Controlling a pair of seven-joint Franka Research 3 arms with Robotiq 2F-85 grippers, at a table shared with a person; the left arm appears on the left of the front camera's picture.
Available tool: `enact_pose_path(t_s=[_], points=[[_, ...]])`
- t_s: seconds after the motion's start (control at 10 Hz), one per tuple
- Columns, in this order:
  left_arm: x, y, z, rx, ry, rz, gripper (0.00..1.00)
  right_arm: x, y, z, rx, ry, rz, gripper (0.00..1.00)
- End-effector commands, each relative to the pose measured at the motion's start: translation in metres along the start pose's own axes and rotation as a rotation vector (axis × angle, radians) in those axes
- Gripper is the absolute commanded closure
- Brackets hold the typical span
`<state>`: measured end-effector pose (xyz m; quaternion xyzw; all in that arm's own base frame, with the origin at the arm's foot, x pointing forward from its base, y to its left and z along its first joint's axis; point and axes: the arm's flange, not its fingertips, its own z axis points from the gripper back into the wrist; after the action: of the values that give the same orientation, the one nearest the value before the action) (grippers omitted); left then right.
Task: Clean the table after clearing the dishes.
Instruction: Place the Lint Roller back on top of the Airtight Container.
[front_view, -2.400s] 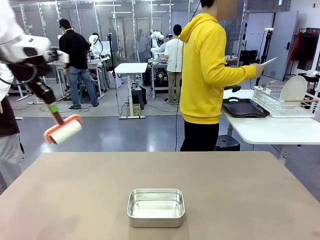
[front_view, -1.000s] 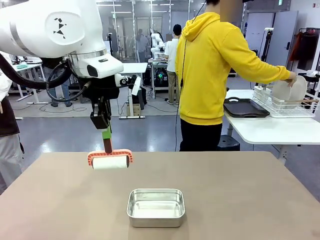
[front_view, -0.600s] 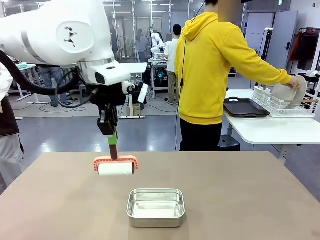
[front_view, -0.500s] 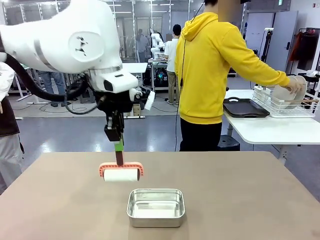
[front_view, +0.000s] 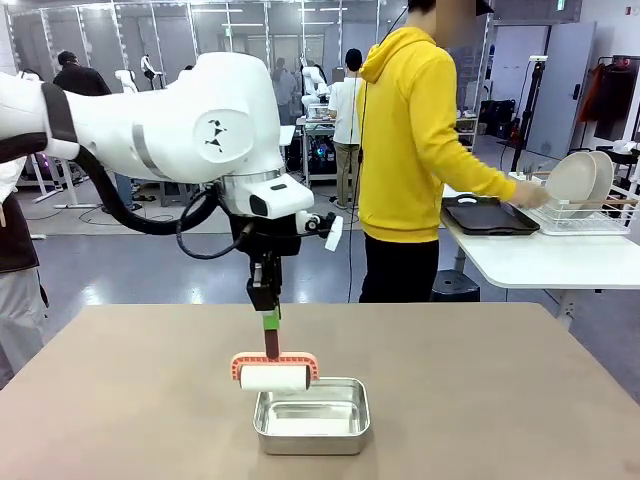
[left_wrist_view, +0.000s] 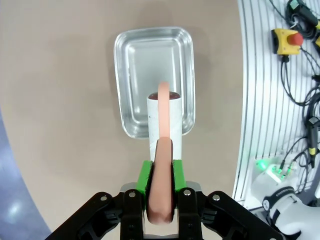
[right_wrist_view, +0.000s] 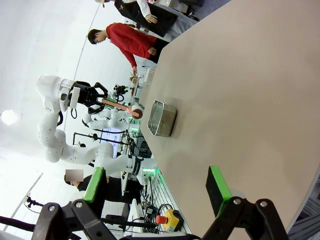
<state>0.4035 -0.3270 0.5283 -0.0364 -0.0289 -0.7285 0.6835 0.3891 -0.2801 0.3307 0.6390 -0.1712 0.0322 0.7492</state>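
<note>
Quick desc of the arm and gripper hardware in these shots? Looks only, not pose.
The left arm has glossy white rounded shells, a small black logo, a dark band, and a black cable looping under the wrist. The left gripper has a black linkage body with screws and green pads on the fingers. The right gripper is also black with green pads.

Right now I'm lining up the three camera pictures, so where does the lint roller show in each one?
Front view: the lint roller hangs low at centre, at the far rim of the steel pan.
Left wrist view: the roller runs up the middle from the left end effector, over the pan.
Right wrist view: small, upper left, beside the pan.
Shared landmark: the steel pan.
</note>
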Motion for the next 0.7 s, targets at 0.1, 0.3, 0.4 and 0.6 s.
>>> enact_pose_path(t_s=[0.1,0.3,0.4,0.6], points=[[0.022,0.016,-0.010,-0.038,-0.021,-0.037,0.78,-0.002,0.003,0.000,0.002,-0.004,0.010,0.00],[0.031,0.027,-0.020,-0.057,-0.021,-0.049,0.78,-0.002,0.003,0.000,0.002,-0.004,0.010,0.00],[0.032,0.032,-0.025,-0.070,-0.020,-0.043,0.78,-0.002,0.003,0.000,0.002,-0.004,0.010,0.00],[0.029,0.038,-0.034,-0.071,-0.028,-0.035,0.78,-0.002,0.003,0.000,0.002,-0.004,0.010,0.00]])
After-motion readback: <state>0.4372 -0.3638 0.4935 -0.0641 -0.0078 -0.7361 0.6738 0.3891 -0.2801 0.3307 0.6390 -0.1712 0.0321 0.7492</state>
